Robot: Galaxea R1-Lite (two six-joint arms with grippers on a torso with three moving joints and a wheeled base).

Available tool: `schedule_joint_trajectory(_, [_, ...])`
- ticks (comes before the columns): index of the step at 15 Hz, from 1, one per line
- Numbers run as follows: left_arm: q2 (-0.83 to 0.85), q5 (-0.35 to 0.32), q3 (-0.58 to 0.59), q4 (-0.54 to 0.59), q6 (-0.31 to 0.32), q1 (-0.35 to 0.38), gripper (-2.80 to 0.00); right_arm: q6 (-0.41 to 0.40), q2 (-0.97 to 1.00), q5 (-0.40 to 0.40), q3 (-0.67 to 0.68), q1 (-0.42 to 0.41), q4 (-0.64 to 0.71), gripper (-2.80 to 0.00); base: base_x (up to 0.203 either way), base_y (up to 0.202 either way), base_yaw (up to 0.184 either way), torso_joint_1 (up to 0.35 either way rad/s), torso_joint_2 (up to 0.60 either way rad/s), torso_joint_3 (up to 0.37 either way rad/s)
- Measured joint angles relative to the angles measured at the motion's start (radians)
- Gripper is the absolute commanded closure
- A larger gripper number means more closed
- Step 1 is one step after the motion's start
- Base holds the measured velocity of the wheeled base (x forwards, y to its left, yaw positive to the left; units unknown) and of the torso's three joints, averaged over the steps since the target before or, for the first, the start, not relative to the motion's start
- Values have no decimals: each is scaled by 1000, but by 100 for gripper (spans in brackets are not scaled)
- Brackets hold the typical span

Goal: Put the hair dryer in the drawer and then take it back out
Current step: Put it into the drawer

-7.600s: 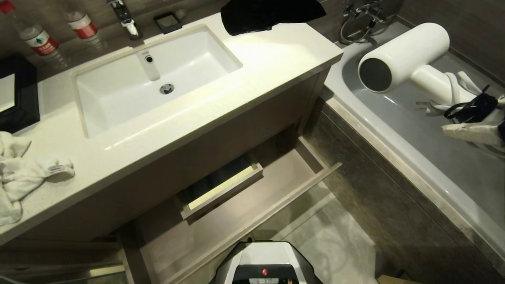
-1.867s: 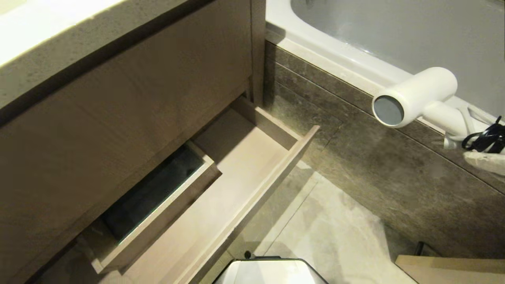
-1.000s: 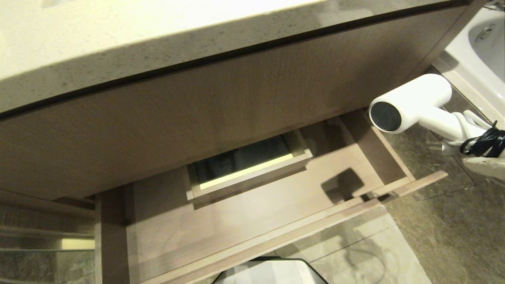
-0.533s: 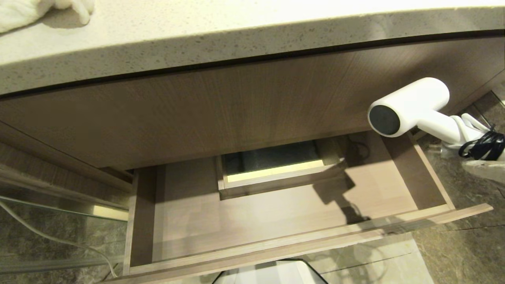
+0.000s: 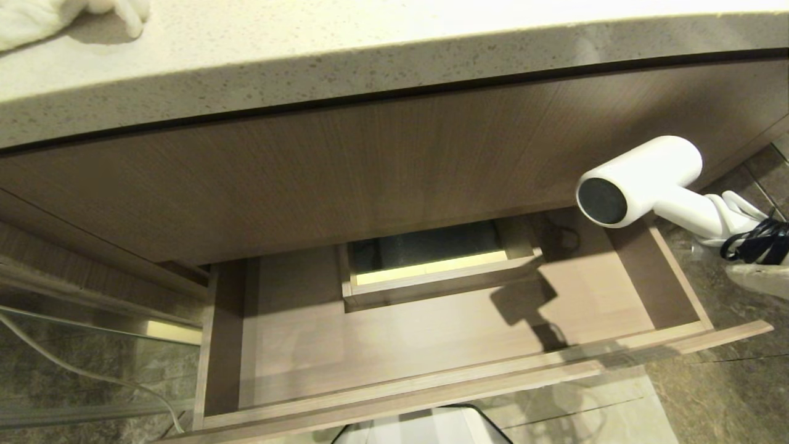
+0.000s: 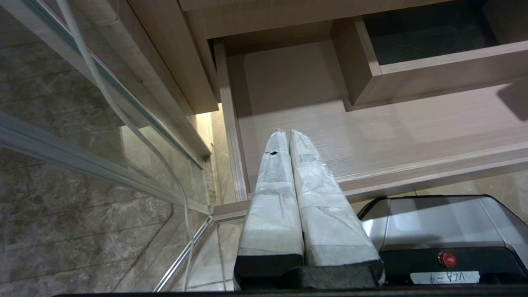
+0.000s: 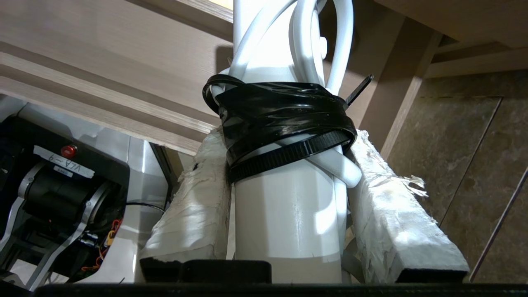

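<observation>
Hair dryer (image 5: 644, 179) sits at right of the head frame, held in the air above the right end of the open drawer (image 5: 431, 345), dark barrel end facing the camera. Right end effector (image 7: 288, 194) is clamped on the handle, its padded fingers (image 7: 194, 206) pressed to both sides just below the black strap (image 7: 284, 123) binding the coiled cord. Left end effector (image 6: 288, 140) has both fingers pressed together, empty, parked over the left front of the drawer. Counter (image 5: 308, 68) edge runs across the top of the frame, towel (image 5: 68, 15) at upper left.

Step in hand, as I judge it: carrying the dryer to the drawer, not yet placed. Next move calls for lowering it onto the bare drawer floor, clear of the boxed cut-out (image 5: 431, 271) and right side wall, before letting go.
</observation>
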Motion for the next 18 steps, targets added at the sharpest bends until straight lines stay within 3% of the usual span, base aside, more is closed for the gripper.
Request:
schedule_joint_trajectory(6, [0,0,-1,0,0,0,0,-1,3,-13,53,-32,4,0,0,0,0,0,0,0])
schedule_joint_trajectory(11, [0,0,-1,1,0,0,0,20,58,-24,86,-110,157,0,0,0,0,0,0,0])
schedule_joint_trajectory(18, [0,0,-1,0,0,0,0,80,319,-25,92,-247,89,0,0,0,0,0,0,0])
